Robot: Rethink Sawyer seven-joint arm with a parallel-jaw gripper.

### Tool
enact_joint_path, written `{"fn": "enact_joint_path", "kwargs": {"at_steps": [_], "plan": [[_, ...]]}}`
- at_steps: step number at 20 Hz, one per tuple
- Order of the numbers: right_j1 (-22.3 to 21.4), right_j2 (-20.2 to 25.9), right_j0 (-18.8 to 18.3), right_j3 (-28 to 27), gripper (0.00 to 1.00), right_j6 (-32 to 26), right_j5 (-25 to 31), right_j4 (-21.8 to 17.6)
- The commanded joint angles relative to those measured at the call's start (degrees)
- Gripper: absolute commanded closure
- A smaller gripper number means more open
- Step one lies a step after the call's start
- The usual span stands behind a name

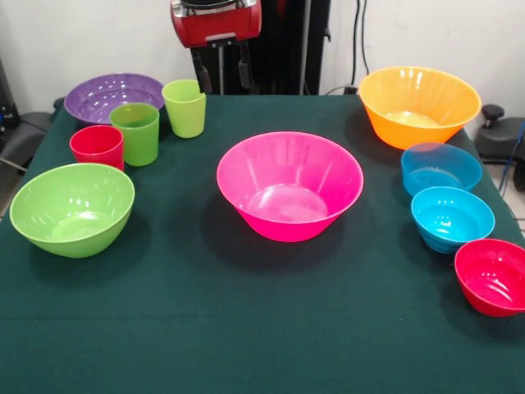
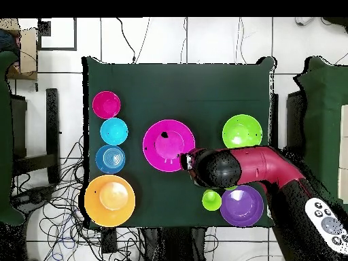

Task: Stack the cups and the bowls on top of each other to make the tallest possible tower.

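My gripper (image 1: 222,72) hangs open and empty above the table near the pink bowl's rim, in front of the lime-green cup (image 1: 185,107) and clear of everything. The green cup (image 1: 135,133) and red cup (image 1: 98,146) stand upright beside it. The bowls stand separate and upright: pink (image 1: 289,185) in the middle, orange (image 1: 419,105), lime-green (image 1: 72,208), purple (image 1: 113,96), translucent blue (image 1: 440,168), turquoise (image 1: 452,217) and small red (image 1: 495,276). In the overhead view my arm (image 2: 251,166) covers the red and green cups. The lime-green cup (image 2: 211,200) shows beside the purple bowl (image 2: 241,206).
The dark green tablecloth (image 1: 246,328) covers the table. The cups and the purple and lime-green bowls group on one side, the orange and three small bowls on the other. Cables lie on the floor by the table (image 2: 61,204).
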Motion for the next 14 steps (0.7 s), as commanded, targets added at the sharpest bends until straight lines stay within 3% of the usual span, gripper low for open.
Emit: {"fn": "enact_joint_path", "kwargs": {"at_steps": [1, 14], "plan": [[3.7, -4.0, 2.3, -0.2, 0.00, 2.3, -4.6, -3.7], [6.3, -6.5, 3.4, -1.1, 0.00, 2.6, -6.6, -3.9]]}}
